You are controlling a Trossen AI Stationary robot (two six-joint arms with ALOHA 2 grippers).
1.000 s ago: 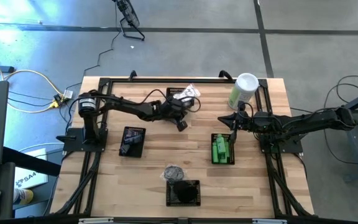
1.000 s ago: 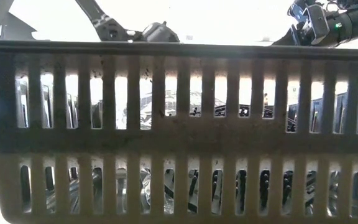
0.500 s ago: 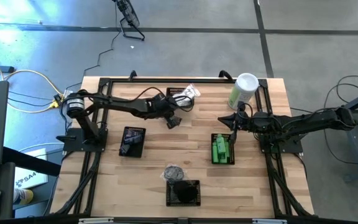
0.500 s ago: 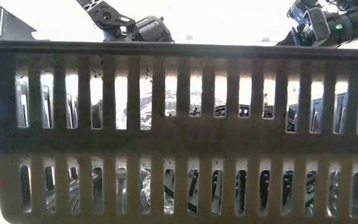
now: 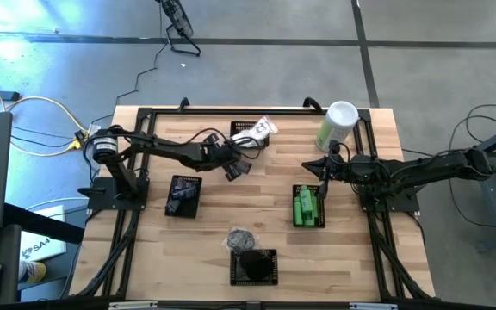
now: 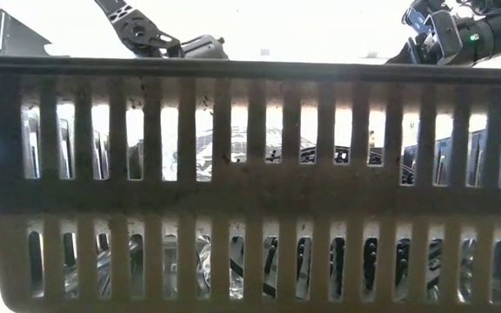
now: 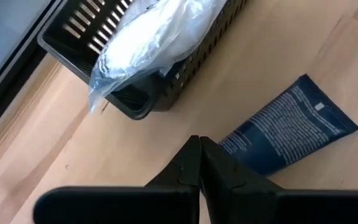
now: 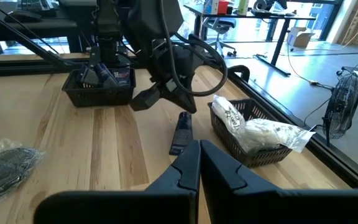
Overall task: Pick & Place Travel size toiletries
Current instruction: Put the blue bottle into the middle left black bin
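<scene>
Toiletries tube [image 7: 288, 132] on wooden table [image 5: 205, 232], grey floor [image 5: 257, 60] beyond

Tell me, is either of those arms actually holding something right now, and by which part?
No. The left tool is shut on nothing above the dark blue tube lying on the table. The right tool is shut and empty too.

table [image 5: 213, 232]: pale wood with lengthwise plank lines, black frame at the edges
baskets [image 5: 184, 196]: black slotted mesh
tube [image 7: 288, 134]: dark blue with fine white print, lying on the wood at right of the left wrist frame
packets [image 7: 148, 37]: white, crinkly and glossy
bottles [image 5: 305, 207]: bright green, centre right of the high frame
canister [image 5: 336, 127]: pale green, white lid, upper right
left gripper [image 7: 199, 146]: black
floor [image 5: 257, 43]: grey
</scene>
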